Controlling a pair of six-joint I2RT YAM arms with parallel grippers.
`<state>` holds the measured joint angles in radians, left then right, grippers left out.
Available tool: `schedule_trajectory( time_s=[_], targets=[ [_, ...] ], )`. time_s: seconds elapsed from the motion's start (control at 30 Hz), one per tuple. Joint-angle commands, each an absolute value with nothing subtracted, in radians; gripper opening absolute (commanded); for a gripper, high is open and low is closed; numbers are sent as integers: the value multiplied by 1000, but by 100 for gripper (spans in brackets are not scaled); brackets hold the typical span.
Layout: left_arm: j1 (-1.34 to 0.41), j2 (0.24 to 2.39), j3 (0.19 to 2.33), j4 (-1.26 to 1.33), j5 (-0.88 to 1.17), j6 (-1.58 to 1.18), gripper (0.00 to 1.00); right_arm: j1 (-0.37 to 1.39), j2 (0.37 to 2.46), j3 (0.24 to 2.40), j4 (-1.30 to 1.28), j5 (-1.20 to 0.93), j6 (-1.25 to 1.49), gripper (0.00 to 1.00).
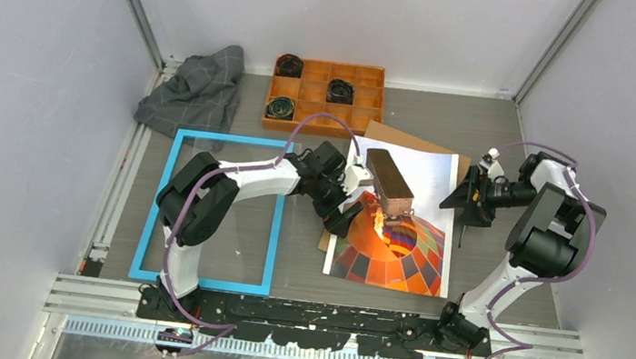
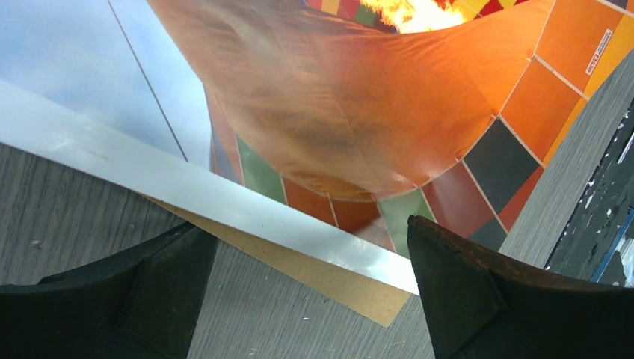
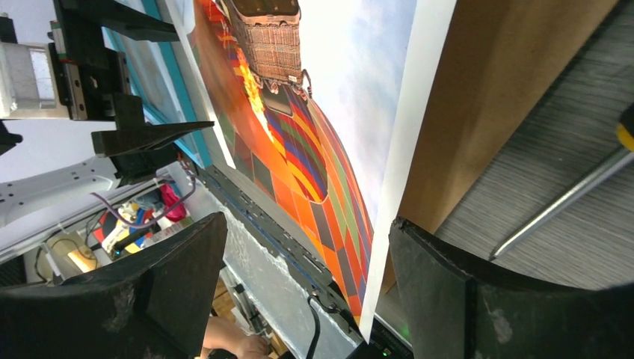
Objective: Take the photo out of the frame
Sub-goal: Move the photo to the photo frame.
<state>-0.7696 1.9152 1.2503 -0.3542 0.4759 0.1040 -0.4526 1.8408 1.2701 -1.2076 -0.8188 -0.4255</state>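
The photo [image 1: 401,222] of an orange checkered balloon lies flat on the table, on top of a brown backing board [image 1: 395,137], to the right of the blue frame [image 1: 155,205]. The frame lies flat and apart from it. My left gripper [image 1: 342,216] hovers over the photo's left edge, open. In its wrist view the photo [image 2: 359,112] and a corner of the board [image 2: 329,278] show between the fingers, untouched. My right gripper [image 1: 461,203] is open at the photo's right edge. The photo's white margin [image 3: 396,187] runs between the two fingers there, gripped by neither.
An orange compartment tray [image 1: 323,118] with dark rolls stands at the back. A grey cloth [image 1: 197,91] is bunched at the back left. A thin metal rod [image 3: 568,198] lies on the table right of the board. The left arm [image 1: 241,179] stretches across the frame.
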Motion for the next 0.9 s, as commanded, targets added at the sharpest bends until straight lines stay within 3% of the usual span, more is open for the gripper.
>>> schedule_trajectory(
  time_s=[0.0,0.37,0.87],
  targets=[
    [-776,1966,1249,-365,488,98,100,-449,1867,1296,-1256,-890,-468,84],
    [-776,1991,1252,-370,493,96,100,-447,1970,1294,-1243,-986,-466,84],
    [-776,2006,1258,-376,495,92,100,-437,1896,1271,-1111,-789,-328,87]
  ],
)
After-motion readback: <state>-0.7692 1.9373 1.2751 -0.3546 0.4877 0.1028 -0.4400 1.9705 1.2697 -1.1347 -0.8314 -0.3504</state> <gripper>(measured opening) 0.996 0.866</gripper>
